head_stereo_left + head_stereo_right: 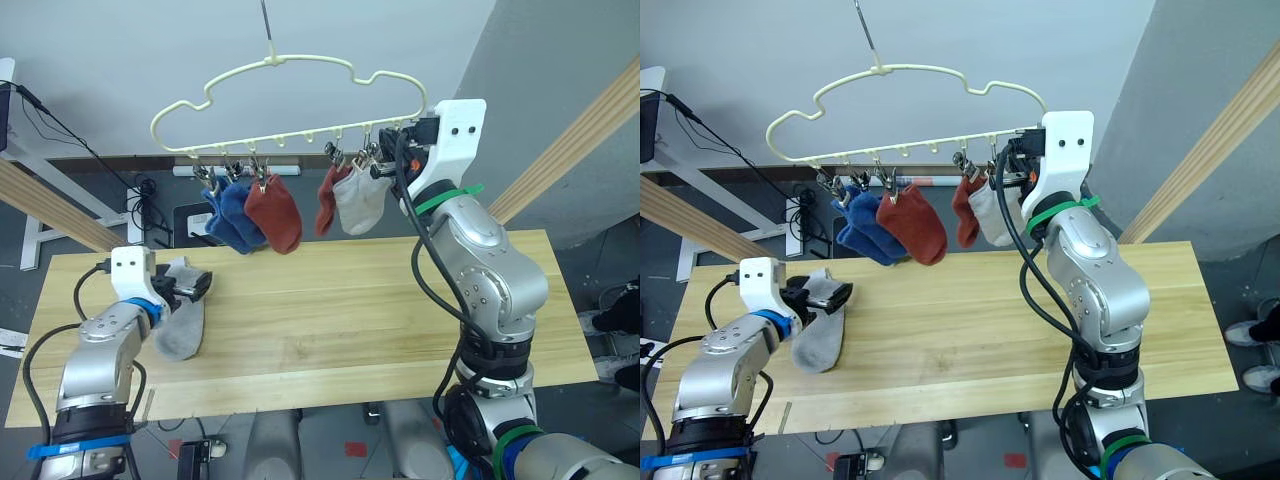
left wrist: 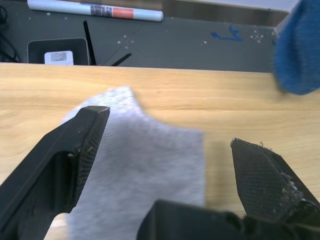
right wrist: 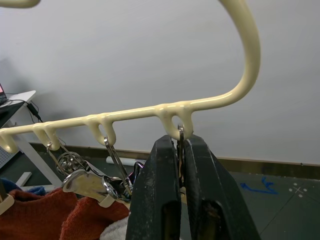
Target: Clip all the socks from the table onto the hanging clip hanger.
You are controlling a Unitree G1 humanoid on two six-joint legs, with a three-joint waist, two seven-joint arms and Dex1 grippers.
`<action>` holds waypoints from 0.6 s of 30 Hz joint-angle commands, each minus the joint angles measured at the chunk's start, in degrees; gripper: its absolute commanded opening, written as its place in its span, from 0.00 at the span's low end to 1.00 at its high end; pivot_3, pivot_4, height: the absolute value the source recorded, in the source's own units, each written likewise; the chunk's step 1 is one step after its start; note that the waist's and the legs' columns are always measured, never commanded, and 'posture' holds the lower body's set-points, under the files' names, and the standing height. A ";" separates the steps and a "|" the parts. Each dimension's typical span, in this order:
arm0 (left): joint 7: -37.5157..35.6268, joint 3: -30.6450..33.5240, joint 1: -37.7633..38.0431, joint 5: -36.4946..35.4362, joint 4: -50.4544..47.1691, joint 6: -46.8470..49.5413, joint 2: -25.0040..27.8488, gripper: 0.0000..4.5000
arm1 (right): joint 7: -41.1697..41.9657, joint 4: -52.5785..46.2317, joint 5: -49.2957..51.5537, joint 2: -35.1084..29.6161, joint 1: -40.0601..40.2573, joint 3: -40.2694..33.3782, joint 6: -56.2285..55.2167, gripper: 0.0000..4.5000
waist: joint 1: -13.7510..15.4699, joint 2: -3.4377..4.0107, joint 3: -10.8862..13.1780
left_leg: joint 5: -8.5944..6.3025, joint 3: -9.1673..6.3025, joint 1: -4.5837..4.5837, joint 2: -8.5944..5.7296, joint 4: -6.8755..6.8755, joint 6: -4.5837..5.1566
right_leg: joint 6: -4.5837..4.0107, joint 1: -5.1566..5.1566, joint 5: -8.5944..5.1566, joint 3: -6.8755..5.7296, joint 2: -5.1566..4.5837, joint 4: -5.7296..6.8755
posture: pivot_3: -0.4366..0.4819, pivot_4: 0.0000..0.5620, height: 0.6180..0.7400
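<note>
My left claw [image 1: 193,284] sits low over the left end of the worktop [image 1: 400,320], its two black fingers spread wide on either side of the last light grey sock [image 1: 182,325], not closed on it. That sock lies flat on the wood near the worktop's left edge, toe pointing toward me, its cuff end between my fingers [image 2: 75,155].

My right claw [image 3: 181,190] is raised up at the right end of the clip hanger [image 1: 280,100], its fingers pressed together around the metal clip [image 3: 180,137] that hangs from the end loop, pinching it.

The clip hanger hangs by its hook above the far edge of the worktop. Along its row of clips, from my left: two blue socks [image 1: 228,215] bunched together, then a rust red sock [image 1: 274,213], then a gap of bare loops, then a second rust red sock [image 1: 326,197] and a light grey sock [image 1: 360,198] touching each other, just beside my right claw.

Beyond the worktop, on the floor, lie cables and a small black box [image 2: 58,51]
</note>
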 commanded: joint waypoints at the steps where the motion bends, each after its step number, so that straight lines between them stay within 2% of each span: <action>1: -1.53 2.02 0.60 -0.71 1.99 -1.04 1.51 1.00 | 0.20 -2.55 0.52 0.08 -0.91 0.43 -0.45 0.01 | -0.02 0.00 0.00 | 0.00 0.00 0.00 0.00 0.00 0.00 | 0.00 0.00 0.00 0.00 0.00 0.00 | 0.35 0.75 0.68; 6: -4.37 1.09 1.75 -0.40 5.89 -0.30 3.56 1.00 | 0.22 -2.48 0.49 0.02 -1.08 0.90 -0.70 0.01 | -0.03 0.01 0.01 | 0.00 0.01 0.00 0.01 -0.02 0.00 | 0.00 -0.02 0.00 0.00 -0.01 0.00 | 0.35 0.75 0.68; 7: -4.67 0.66 1.81 -0.29 6.49 0.24 3.77 0.96 | 0.23 -2.43 0.49 0.02 -1.11 0.98 -0.76 0.00 | -0.02 0.01 0.01 | 0.00 0.01 0.00 0.01 -0.02 0.00 | 0.00 -0.02 0.00 0.00 -0.01 0.00 | 0.35 0.75 0.68; 9: -5.44 -0.15 2.09 -0.07 7.20 1.18 4.14 0.87 | 0.24 -2.45 0.46 0.00 -1.15 1.14 -0.83 0.00 | -0.01 0.01 0.00 | 0.00 0.02 0.00 0.00 -0.02 -0.01 | 0.00 -0.02 0.00 0.00 -0.02 0.00 | 0.36 0.74 0.68; 18: -9.70 -1.85 5.27 -1.73 3.00 5.05 4.46 0.28 | 0.09 -2.13 0.21 0.14 -1.19 1.59 -1.51 0.00 | -0.02 0.01 0.01 | 0.00 0.06 0.02 -0.01 -0.02 -0.01 | 0.00 -0.02 0.00 0.03 -0.05 0.02 | 0.36 0.73 0.68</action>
